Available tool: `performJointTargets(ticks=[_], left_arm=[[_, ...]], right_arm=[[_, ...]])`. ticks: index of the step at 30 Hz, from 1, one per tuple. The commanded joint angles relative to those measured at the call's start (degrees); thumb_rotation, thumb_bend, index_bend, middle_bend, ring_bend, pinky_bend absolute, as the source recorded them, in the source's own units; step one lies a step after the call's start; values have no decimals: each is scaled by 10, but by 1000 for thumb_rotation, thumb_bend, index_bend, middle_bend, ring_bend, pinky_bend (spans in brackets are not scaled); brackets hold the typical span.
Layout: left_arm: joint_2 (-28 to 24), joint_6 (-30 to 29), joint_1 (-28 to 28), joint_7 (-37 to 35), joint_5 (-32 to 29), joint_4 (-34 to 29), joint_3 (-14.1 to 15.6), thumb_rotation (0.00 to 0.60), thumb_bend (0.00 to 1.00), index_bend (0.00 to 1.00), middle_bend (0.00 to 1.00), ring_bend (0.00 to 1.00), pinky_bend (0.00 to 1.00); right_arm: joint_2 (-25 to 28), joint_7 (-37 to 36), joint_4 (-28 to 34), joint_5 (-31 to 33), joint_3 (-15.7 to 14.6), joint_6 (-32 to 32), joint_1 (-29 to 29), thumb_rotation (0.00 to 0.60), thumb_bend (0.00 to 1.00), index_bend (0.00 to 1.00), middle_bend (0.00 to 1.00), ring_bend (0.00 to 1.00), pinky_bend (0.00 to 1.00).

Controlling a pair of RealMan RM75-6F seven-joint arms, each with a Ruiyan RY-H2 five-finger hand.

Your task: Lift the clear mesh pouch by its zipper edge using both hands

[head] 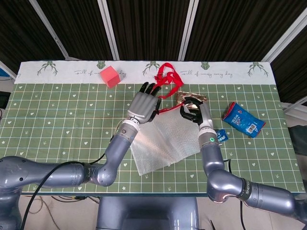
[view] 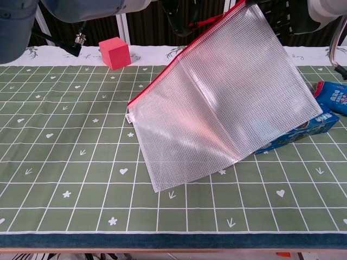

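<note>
The clear mesh pouch (head: 163, 141) (view: 222, 103) hangs tilted, its red zipper edge (view: 184, 59) rising to the upper right. Its lower left corner sits close to the table. My right hand (head: 193, 113) grips the zipper's high end, fingers curled around it. My left hand (head: 143, 103) is up at the zipper too, its back towards the head camera and fingers stretched out. The zipper (head: 169, 109) runs from its side to the right hand, but the hand hides any hold on it.
A red cube (head: 110, 76) (view: 114, 53) and a red ribbon (head: 168, 76) lie at the back. A gold foil packet (head: 192, 98) is behind the right hand. A blue cookie pack (view: 303, 130) lies under the pouch's right side, with a blue snack bag (head: 243, 120) beyond.
</note>
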State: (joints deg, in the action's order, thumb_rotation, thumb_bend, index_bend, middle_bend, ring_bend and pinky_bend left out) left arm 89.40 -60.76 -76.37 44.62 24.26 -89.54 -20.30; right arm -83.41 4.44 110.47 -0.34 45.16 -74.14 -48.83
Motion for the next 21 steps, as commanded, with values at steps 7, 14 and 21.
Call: performJointTargets(ticks=[7,14,21], left_arm=[[-21,-6,12,-4,4,-18,5,600,417,624,117,0,0],[-59,-16,35,-12,12,-48,13,600,418,624,117,0,0],[-115,-23,69,-26,27,-85,26,600,417,624,117,0,0]], right_arm=[[9,1,-8,2,7,-6,3,600,606,611,237,51,267],[25,10,-22,0,11,-8,9,600,605,611,237,50,267],[43,16,-34,0,11,-4,22,600,606,611,237,50,267]])
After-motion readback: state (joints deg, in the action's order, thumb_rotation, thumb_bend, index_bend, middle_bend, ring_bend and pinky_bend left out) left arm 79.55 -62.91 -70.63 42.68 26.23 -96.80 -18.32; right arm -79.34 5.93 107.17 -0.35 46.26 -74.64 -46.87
